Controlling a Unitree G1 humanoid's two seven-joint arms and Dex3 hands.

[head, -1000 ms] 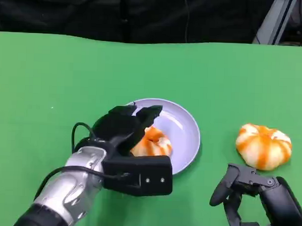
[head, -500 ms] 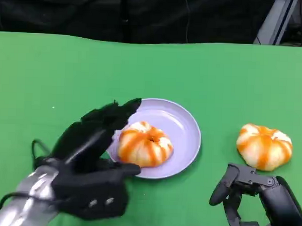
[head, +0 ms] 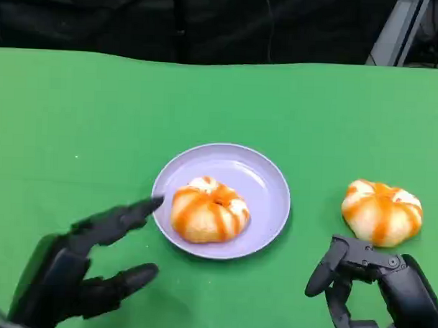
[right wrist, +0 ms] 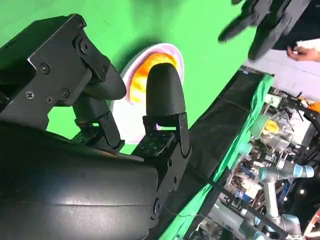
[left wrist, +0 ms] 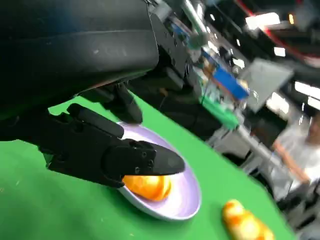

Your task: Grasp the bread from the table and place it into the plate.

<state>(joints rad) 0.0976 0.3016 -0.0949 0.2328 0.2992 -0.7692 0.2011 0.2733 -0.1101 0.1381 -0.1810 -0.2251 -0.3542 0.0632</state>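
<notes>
An orange-and-white glazed bread [head: 209, 218] lies in the lavender plate [head: 260, 183] at the table's middle; the left wrist view shows the bread [left wrist: 148, 186] on the plate [left wrist: 184, 200] too. A second bread [head: 381, 211] of the same kind lies on the green table to the right. My left hand [head: 82, 263] hovers near the front left, fingers spread and holding nothing, just clear of the plate's left rim. My right hand [head: 376, 288] rests at the front right, just short of the second bread, fingers apart and nothing in it.
The green table [head: 98, 116] stretches wide behind and to the left of the plate. Its far edge meets a dark backdrop. In the right wrist view a person's hand [right wrist: 304, 50] shows beyond the table's edge.
My left hand has let go of the bread in the plate and drawn back toward the front left, fingers closing a little. The right hand and the second bread have stayed put.
</notes>
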